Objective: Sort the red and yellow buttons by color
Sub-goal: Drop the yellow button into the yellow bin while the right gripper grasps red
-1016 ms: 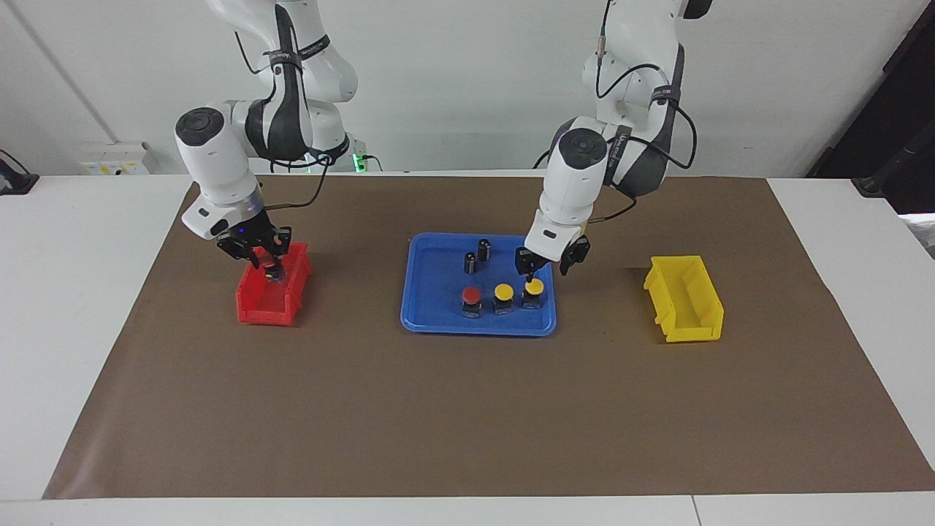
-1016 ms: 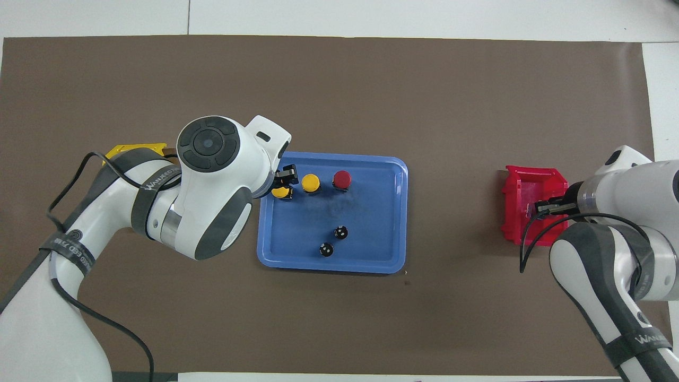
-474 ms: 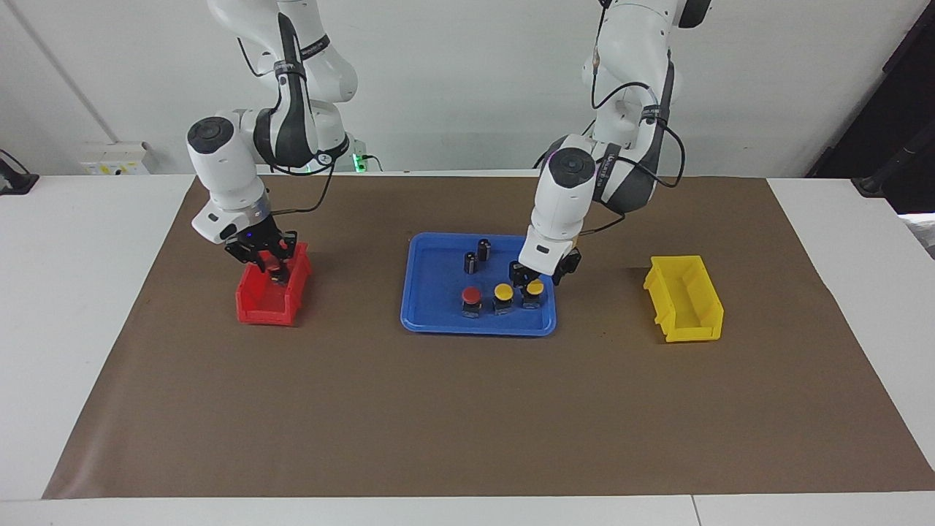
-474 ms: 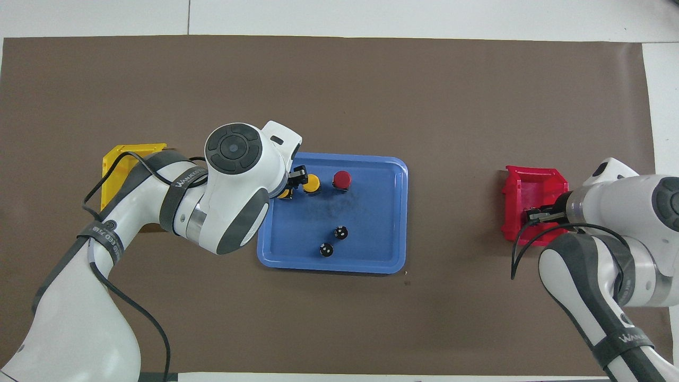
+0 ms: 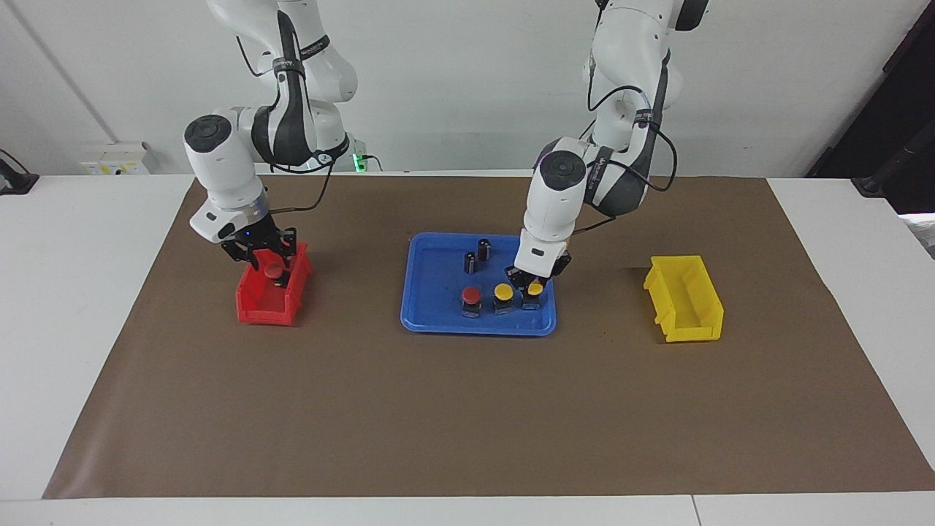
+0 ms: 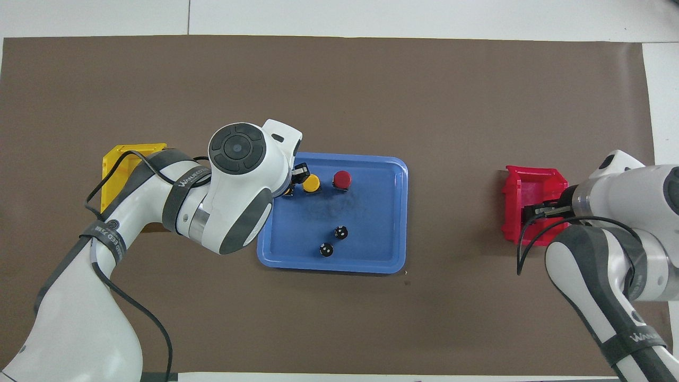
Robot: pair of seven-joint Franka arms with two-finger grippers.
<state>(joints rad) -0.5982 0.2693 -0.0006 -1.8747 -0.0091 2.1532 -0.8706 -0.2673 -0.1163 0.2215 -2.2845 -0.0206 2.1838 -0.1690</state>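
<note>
Presently, the parts of the scene, as labelled:

Left gripper (image 5: 534, 286): down in the blue tray at the end toward the left arm, its fingers pressed onto the yellow-capped push-button (image 5: 535, 290) that stands there; in the overhead view the arm's wrist covers most of that button.

Right gripper (image 5: 267, 261): over the red plastic bin (image 5: 257, 305); its fingers are spread. A red-capped push-button (image 5: 274, 270) sits directly below the fingertips, inside the bin's outline; contact between the two cannot be told.

Blue plastic tray (image 5: 438, 323): rectangular, with rounded corners, in the middle of the brown table mat (image 5: 467, 416).

Second yellow-capped push-button (image 5: 503, 292): upright in the tray, just beside the gripped one, on the row farther from the robots.

Second red-capped push-button (image 5: 472, 295): upright in the same row, beside the second yellow one, toward the right arm's end of the tray.

Two dark cylinders without coloured caps (image 5: 476, 256): upright in the tray, close together, nearer to the robots than the row of buttons.

Yellow plastic bin (image 5: 687, 298): on the mat toward the left arm's end of the table, well apart from the tray.

Red bin, position: on the mat toward the right arm's end of the table.
</note>
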